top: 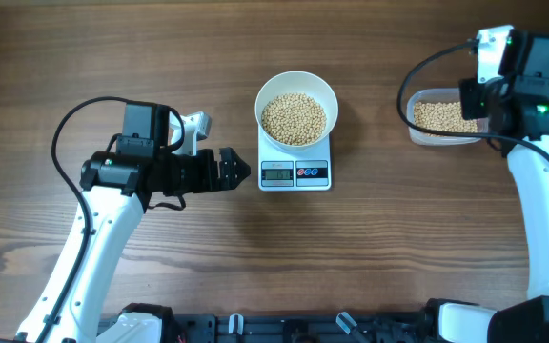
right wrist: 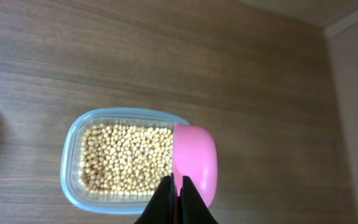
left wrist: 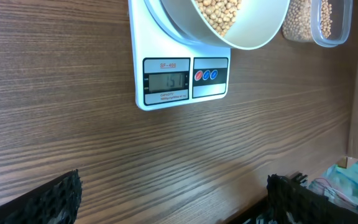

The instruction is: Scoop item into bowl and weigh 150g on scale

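Toward the middle of the brown wood-grain worktop (top: 160,57), the left arm's black claw (top: 237,172) stands wide open and empty, just beside the left side of the small white square digital scale (top: 294,173). The scale's faint digits seem close to the target. On the scale sits the round plain white bowl (top: 296,81), well filled with small round beige-tan beans (top: 294,119).

Toward the worktop's far right corner, the right claw (right wrist: 178,185) is clamped on a small pink plastic scoop (right wrist: 196,163). The scoop's long axis runs straight out from the claw, over one end of a clear rounded-rectangular plastic tub (right wrist: 66,163) of more beans. The bowl lies to that claw's left, well apart. Whether the scoop is loaded cannot be told.
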Robot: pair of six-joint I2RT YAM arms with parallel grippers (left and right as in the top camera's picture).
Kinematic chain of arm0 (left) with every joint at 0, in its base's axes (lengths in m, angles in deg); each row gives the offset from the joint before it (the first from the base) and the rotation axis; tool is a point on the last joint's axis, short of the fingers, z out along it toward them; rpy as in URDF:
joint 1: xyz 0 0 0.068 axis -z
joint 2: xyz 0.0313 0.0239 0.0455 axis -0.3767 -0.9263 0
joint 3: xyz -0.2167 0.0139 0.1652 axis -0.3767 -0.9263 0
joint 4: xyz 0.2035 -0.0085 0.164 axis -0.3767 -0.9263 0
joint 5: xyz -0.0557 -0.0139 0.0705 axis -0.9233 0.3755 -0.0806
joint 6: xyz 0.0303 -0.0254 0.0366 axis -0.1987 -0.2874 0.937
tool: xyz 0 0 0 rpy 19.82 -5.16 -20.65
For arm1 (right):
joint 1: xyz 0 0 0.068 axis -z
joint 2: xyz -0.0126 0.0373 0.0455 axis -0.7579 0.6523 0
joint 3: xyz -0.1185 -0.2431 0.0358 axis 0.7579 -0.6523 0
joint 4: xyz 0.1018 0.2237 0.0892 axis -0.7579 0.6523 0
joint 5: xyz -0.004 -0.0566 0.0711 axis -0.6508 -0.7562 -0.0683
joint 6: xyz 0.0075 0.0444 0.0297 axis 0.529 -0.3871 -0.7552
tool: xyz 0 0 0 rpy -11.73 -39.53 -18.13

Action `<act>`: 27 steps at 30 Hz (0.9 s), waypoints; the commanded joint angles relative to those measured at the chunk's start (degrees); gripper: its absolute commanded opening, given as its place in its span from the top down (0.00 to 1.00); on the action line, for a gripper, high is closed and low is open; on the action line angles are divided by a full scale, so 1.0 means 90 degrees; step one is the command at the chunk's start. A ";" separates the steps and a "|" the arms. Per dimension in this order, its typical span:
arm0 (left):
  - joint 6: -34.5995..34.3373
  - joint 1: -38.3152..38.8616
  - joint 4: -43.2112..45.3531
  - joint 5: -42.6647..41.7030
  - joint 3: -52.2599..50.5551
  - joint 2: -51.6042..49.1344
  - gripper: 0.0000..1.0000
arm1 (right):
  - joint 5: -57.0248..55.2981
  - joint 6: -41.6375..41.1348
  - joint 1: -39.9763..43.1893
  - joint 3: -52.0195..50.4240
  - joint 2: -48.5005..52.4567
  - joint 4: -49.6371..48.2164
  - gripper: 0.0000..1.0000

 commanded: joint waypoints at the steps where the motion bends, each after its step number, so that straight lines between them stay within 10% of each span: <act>1: -0.0012 0.0022 0.0019 -0.0078 0.0138 0.0010 0.00 | -0.0512 0.0049 -0.0231 0.0090 0.0027 -0.0097 0.96; 17: -0.0012 0.0024 0.0019 -0.0078 0.0138 0.0010 0.00 | 0.4830 -0.2778 -0.0260 0.0138 -0.0896 -0.2370 0.96; 27: -0.0012 0.0022 0.0019 -0.0078 0.0138 0.0010 0.00 | 0.5260 -0.2101 -0.1331 0.0087 -0.0544 -0.1569 0.96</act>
